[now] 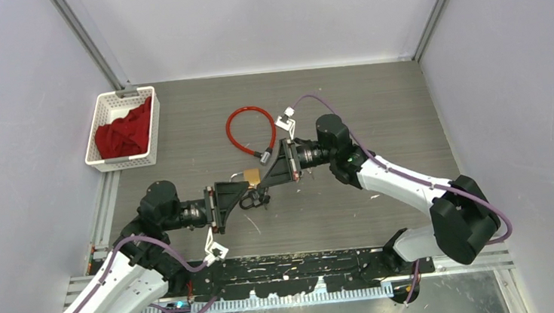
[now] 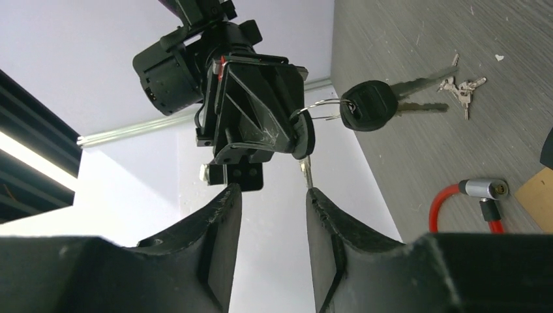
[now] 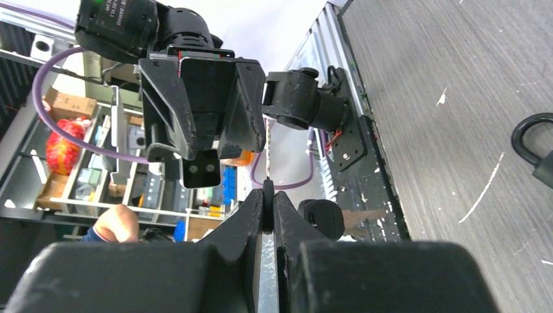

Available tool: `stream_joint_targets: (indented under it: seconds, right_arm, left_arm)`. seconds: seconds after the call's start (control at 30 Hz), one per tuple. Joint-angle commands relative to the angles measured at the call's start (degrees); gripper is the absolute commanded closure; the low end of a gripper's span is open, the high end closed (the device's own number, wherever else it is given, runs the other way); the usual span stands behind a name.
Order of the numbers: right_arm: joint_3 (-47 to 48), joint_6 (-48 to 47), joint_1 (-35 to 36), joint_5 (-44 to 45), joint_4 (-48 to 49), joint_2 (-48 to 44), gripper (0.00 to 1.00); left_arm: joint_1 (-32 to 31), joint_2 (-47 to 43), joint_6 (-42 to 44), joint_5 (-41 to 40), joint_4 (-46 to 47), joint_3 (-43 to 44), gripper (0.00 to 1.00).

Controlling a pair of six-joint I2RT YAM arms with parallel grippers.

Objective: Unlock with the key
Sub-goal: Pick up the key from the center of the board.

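Above the grey wood-grain worktop (image 1: 375, 102), the right end effector (image 3: 267, 195) pinches a black-headed metal key (image 2: 306, 173) while the left end effector (image 2: 270, 192) gapes empty, so a misaligned transfer could drop it.

White plastic shells (image 1: 112, 292) cover my arms (image 1: 401, 180) between chunky black joint housings (image 1: 461, 223), with a thin purple cable (image 3: 34, 98) looping alongside each. My matte black plastic fingers (image 2: 215, 241) are wedge-shaped, scuffed pale along the edges.

Left arm (image 1: 119, 284) and right arm (image 1: 405, 179) reach inward, tips nearly meeting. Left gripper (image 2: 272, 202) has its fingers apart. Right gripper (image 3: 268, 195) is pinched closed on a key (image 2: 306, 173).
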Motion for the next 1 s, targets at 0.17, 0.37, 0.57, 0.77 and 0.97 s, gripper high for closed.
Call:
stream_joint_targets:
  seconds: [0.17, 0.37, 0.57, 0.77, 0.97]
  right_arm:
    - [-1.4, 5.9, 0.3, -2.3, 11.2, -0.4, 0.99]
    - [-1.8, 6.8, 0.7, -2.3, 12.4, -0.1, 0.99]
    - [-1.9, 5.6, 2.3, -2.1, 11.6, 1.2, 0.99]
    - [-1.7, 5.2, 3.3, -1.6, 11.4, 1.8, 0.99]
    - [-1.9, 5.8, 3.4, -0.7, 12.3, 2.5, 0.99]
  left_arm:
    - [-0.2, 1.0, 4.4, 3.0, -4.4, 2.9, 0.65]
    - [-0.2, 2.0, 5.5, 2.0, -4.5, 3.1, 0.61]
    - [-0.2, 2.6, 2.8, 0.3, 0.3, 2.2, 0.62]
    - [-0.1, 2.5, -0.1, -0.9, 2.2, 1.9, 0.74]
    - [-0.1, 0.4, -0.1, 1.2, -0.2, 1.6, 0.97]
